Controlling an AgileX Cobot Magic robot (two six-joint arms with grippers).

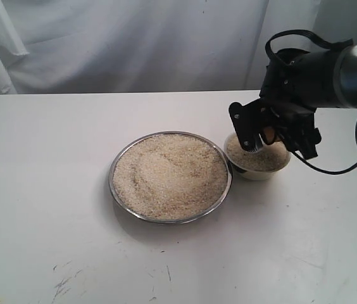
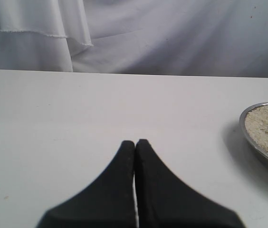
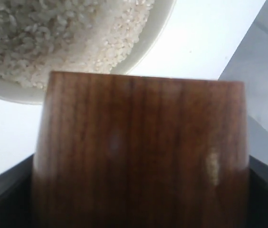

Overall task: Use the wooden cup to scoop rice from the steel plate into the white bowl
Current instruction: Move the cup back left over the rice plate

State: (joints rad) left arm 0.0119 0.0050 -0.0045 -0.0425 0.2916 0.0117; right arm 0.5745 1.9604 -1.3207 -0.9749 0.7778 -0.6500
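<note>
The steel plate (image 1: 111, 183) lies mid-table, filled with a wide heap of rice (image 1: 170, 177). Just to its right stands the white bowl (image 1: 259, 173), which also holds rice (image 1: 254, 158). My right gripper (image 1: 264, 134) hangs tilted over the bowl, shut on the wooden cup (image 3: 141, 152). In the right wrist view the cup's brown side fills most of the picture, its mouth is hidden, and the bowl's rim (image 3: 158, 29) and its rice (image 3: 53, 38) lie beyond it. My left gripper (image 2: 135, 142) is shut and empty over bare table, left of the plate's rim (image 2: 263, 159).
The white table (image 1: 52, 190) runs wide to the left and front of the plate. A white cloth backdrop (image 1: 134, 44) hangs behind the table's far edge. The right arm's black cable (image 1: 340, 170) loops down beside the bowl.
</note>
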